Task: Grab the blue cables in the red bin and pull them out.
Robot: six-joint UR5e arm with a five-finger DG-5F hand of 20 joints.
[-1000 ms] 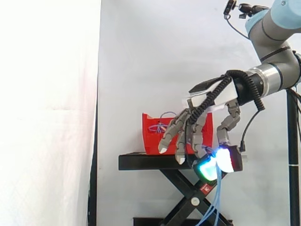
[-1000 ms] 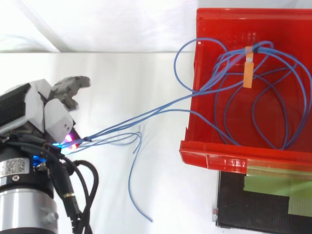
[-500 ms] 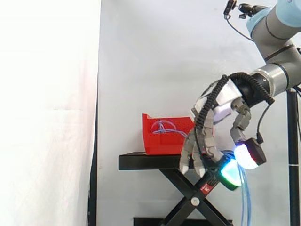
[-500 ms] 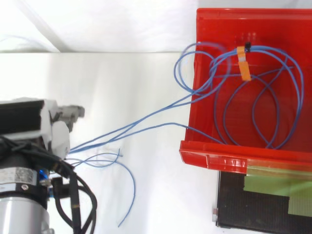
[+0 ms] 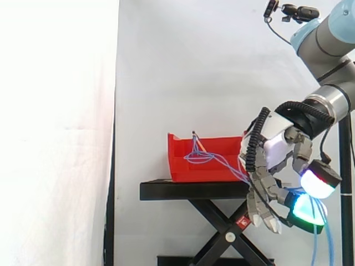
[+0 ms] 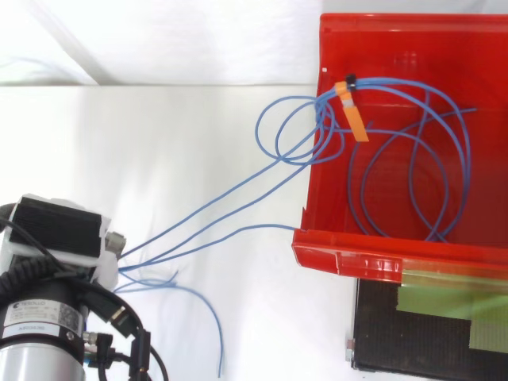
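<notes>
Hand (image 5: 275, 158) sat low and off to the side of the stand (image 5: 188, 191), well apart from the bin (image 6: 381, 258), palm angled down. Two glowing fingers (image 5: 317, 182) were closed together, pinching the cables (image 6: 327, 119); the other fingers hung loose and pointed downward. From the pinch, several strands ran fairly straight up to the bin and over its side wall, and the free ends drooped below the hand. Most of the coil lay inside the bin in wide loops, gathered at one spot by an orange tag (image 6: 355, 123) close to the wall where the strands crossed. Judgement: thin, light, limp wire with a little spring, since the loops held their round shape. The smooth jacket would likely slide through a loose pinch, so a firm pinch across several strands together looked right, as here. The bundle at the tag would probably come as one lump and could catch on the bin rim. The bin looked light enough to tip or be dragged along the stand if the tag snagged.
</notes>
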